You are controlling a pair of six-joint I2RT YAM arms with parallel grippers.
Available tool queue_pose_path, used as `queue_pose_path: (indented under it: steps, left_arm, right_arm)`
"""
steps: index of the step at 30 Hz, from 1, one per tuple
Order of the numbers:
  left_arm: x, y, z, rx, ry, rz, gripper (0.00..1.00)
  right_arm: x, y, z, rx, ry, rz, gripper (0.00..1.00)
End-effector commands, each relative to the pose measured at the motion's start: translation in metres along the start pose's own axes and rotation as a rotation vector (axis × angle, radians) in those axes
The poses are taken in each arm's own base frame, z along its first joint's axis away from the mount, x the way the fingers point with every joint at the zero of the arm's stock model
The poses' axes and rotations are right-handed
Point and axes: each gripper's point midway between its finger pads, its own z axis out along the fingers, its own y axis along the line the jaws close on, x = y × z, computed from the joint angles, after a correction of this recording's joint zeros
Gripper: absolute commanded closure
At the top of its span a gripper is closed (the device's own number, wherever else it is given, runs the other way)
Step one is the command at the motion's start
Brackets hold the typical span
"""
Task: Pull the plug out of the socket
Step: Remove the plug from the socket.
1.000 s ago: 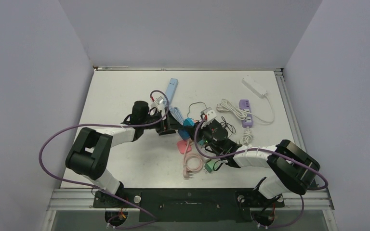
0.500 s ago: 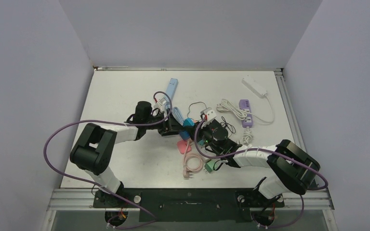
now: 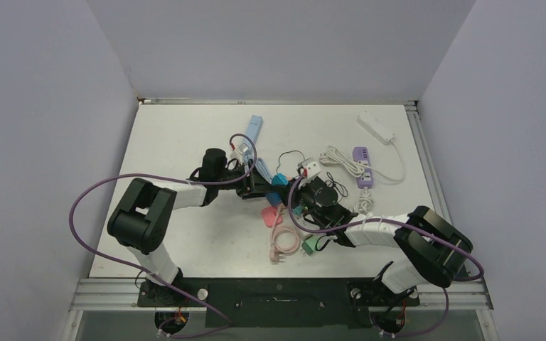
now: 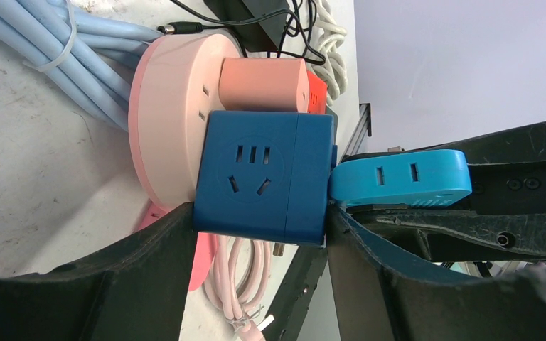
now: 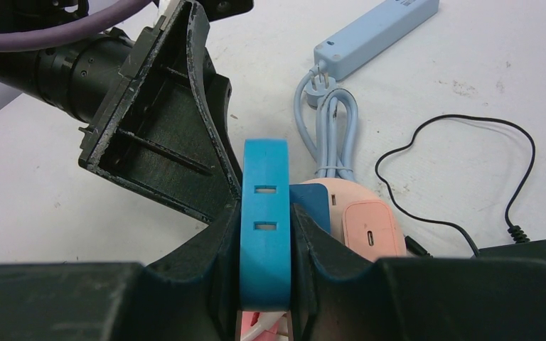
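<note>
Light-blue plug (image 5: 264, 220) gripped by right fingers (image 5: 206, 263), dark-blue socket cube (image 4: 259, 177) by left fingers (image 4: 149, 270), mid-counter.
Plug standing upright on end, nose into socket cube; scuffed white counter (image 3: 185, 142), pale lilac walls (image 3: 256, 50).

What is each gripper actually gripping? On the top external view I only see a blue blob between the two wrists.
Observer: The left wrist view shows the left gripper clamped on a dark blue cube socket.
Operator: And the right?
Observer: Its wrist view shows the right gripper shut on a light blue plug.
Operator: Is the plug out?
Observer: Not visibly. In the left wrist view it butts against the cube's side, with no prongs showing.
</note>
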Motion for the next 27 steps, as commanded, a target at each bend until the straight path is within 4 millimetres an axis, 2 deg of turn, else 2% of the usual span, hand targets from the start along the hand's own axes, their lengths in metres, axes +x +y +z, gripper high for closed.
queue_pose_path:
  steps: [1,7,9,15,27]
  left_arm:
    - [-0.008,-0.014,0.007,0.04,-0.018,0.06,0.74]
    - [-0.007,0.004,0.007,-0.053,-0.009,0.058,0.96]
    - [-0.007,0.008,0.007,-0.076,-0.009,0.064,1.0]
    - [-0.008,0.013,0.006,-0.113,-0.009,0.07,1.0]
    - [-0.009,0.015,0.005,-0.129,-0.011,0.075,1.0]
  right_arm:
    - [-0.041,0.014,0.0,-0.056,-0.139,0.03,0.95]
    - [-0.041,0.001,0.001,-0.038,-0.136,0.094,0.95]
    - [-0.042,-0.007,0.002,-0.025,-0.137,0.121,0.95]
    - [-0.042,-0.022,0.0,-0.001,-0.145,0.17,0.95]
    - [-0.045,-0.01,-0.002,-0.026,-0.158,0.115,0.95]
